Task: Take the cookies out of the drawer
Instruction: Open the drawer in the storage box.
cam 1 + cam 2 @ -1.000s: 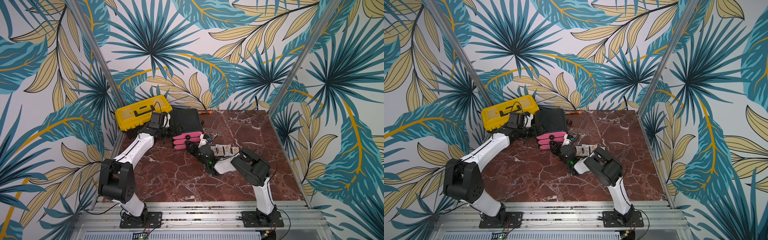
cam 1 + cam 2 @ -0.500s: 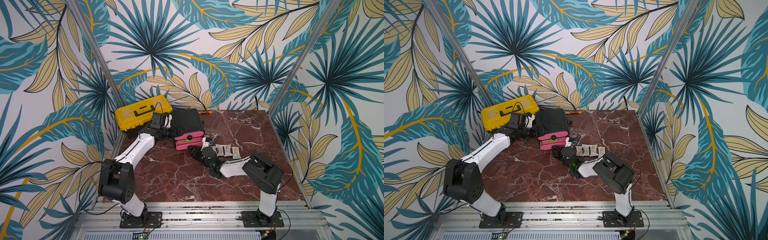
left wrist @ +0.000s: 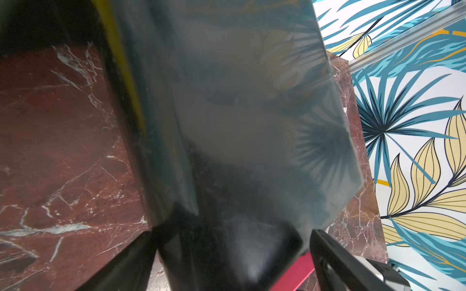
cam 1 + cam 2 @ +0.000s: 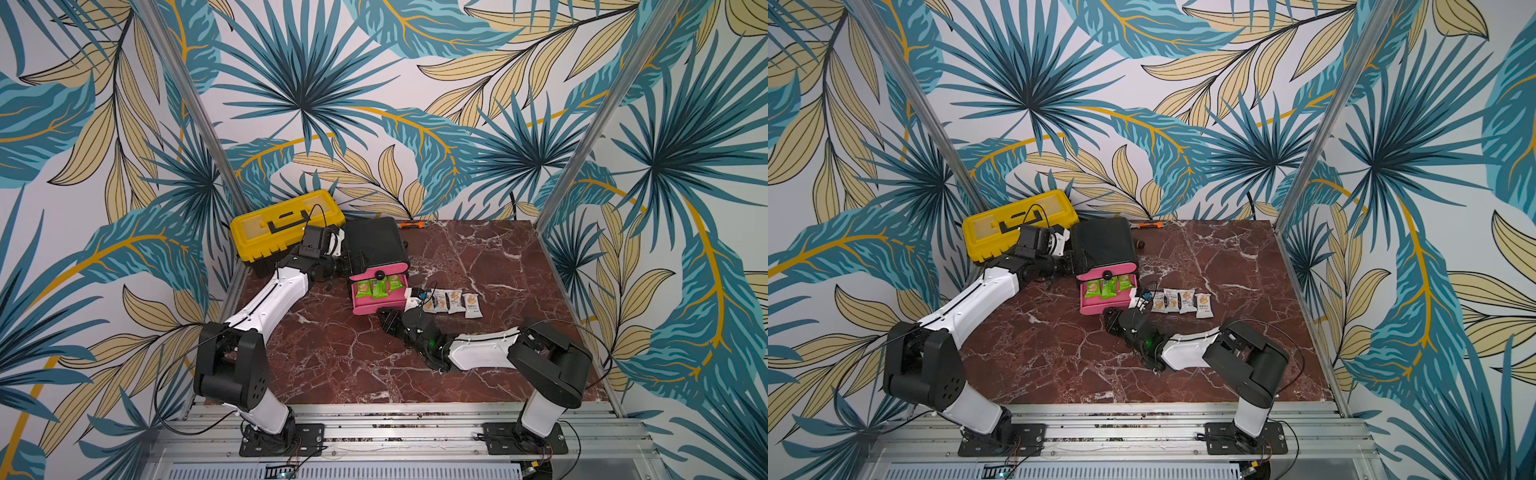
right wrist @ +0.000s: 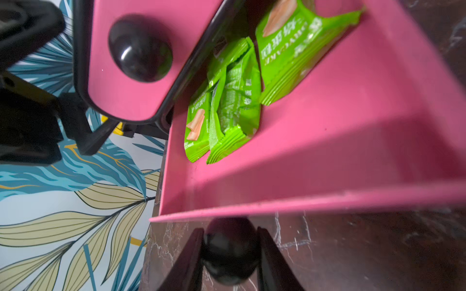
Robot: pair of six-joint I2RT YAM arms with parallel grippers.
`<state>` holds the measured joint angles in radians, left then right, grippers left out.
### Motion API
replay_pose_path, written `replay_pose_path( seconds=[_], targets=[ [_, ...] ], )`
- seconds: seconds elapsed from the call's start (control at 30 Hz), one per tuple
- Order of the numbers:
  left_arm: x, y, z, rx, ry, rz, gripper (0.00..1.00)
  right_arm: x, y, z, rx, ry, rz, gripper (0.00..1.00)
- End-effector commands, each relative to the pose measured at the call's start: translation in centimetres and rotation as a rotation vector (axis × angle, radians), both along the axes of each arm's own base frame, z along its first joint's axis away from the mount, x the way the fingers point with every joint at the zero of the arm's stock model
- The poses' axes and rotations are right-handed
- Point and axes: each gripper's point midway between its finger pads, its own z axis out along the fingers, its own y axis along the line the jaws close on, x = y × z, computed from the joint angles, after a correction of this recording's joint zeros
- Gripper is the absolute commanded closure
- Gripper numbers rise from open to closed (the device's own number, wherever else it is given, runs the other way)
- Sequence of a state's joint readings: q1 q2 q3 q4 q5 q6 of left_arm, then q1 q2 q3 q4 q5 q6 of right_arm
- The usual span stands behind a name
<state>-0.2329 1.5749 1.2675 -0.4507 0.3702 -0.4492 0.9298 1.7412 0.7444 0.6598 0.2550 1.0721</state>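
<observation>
On my far left the toolbox [image 4: 286, 226] sits at the back corner of the table [image 4: 332, 357]; just right of it my left gripper [image 4: 349, 262] is up against the left side of the black cabinet [image 4: 374, 241]; in its wrist view the fingers [image 3: 335, 254] straddle a corner of the cabinet, but I cannot tell whether they squeeze it or only stand around it; right of the cabinet's back corner, by the wall, lies a small orange tool [image 4: 410, 225]; the pink drawer [image 4: 374, 309] under the shut upper one is pulled out, and in both top views I count three green packets [image 4: 378, 289] lying inside it, toward its back; my right gripper [image 5: 230, 239] is clenched on the drawer's black knob [image 5: 230, 262], a finger touching each side; the right arm [image 4: 482, 353] lies low over the table; just right of the drawer four white packets [image 4: 454, 301] lie flat on the marble in a row, side by side
</observation>
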Motion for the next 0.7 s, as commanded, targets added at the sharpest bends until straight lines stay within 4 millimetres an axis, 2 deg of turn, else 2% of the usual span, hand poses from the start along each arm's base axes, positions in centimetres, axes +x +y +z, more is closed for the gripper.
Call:
replay_pose_path(
  seconds=[0.0,0.1,0.23,0.37,0.47,0.67],
  targets=[
    [-0.2,0.8,3.5,0.031,-0.139,0.02,0.0,-1.6,-1.4,-1.5,-0.12,0.017,-0.004,0.75],
    [-0.6,1.1,4.8,0.015,-0.15,0.041,0.0,-1.9,-1.0,-1.0,-0.135,-0.004,0.03,0.68],
    [-2.2,1.7,5.9,-0.017,-0.113,0.088,0.0,-2.1,-1.0,-0.6,-0.149,-0.023,0.041,0.49],
    [-5.2,2.4,6.6,-0.067,-0.098,0.131,0.0,-2.2,-2.0,0.3,-0.188,-0.043,0.023,0.48],
    [-7.5,3.1,6.5,-0.097,-0.11,0.169,0.0,-2.4,-2.7,1.9,-0.239,-0.075,0.027,0.47],
    [-11.4,4.7,4.8,-0.115,-0.094,0.238,0.0,-2.6,-4.4,4.7,-0.393,-0.095,0.032,0.43]
  ],
)
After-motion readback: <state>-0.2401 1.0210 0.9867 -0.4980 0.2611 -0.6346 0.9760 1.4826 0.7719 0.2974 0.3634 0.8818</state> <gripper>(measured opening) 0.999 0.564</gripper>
